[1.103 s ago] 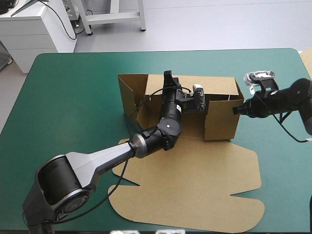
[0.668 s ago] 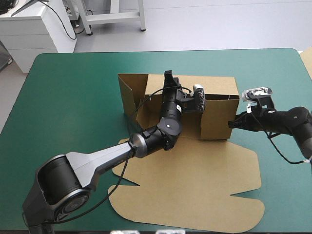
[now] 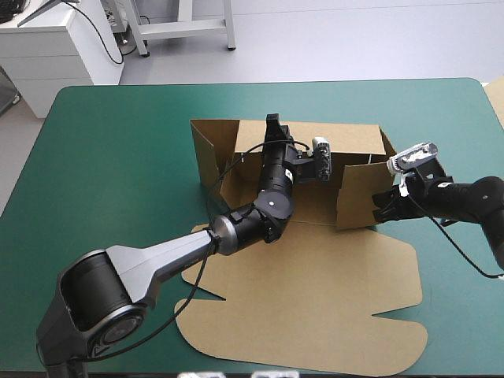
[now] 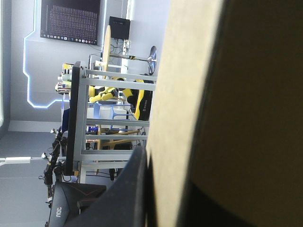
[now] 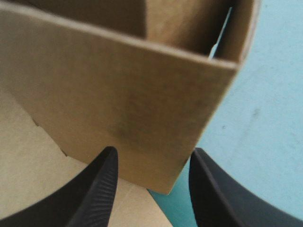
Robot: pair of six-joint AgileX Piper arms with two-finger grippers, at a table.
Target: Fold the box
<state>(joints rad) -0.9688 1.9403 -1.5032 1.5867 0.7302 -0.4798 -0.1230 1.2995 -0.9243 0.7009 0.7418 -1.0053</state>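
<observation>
In the middle of the high view the box (image 3: pixel 358 193) stands on the teal-green table (image 3: pixel 118 157). Its back and side walls are raised, and its lid (image 3: pixel 315 307) lies flat toward the lower edge of the frame. A side flap (image 3: pixel 205 150) at the box's upper left splays outward.

The left arm comes in from the lower left and crosses the lid into the tray. The left gripper (image 3: pixel 272 122) is at the top edge of the back wall, just above centre frame. In the left wrist view one black finger (image 4: pixel 135 189) lies against one face of the board and a dark shape lies against the other face. The gripper is all but pressed together, pinching the wall.

The right arm comes in from the right edge of the frame. The right gripper (image 3: pixel 379 206) is at the near corner of the box's right wall. In the right wrist view its fingers (image 5: pixel 102 189) are spread wide, and the wall's lower corner sits just ahead and between them. Whether they touch the board cannot be told.
</observation>
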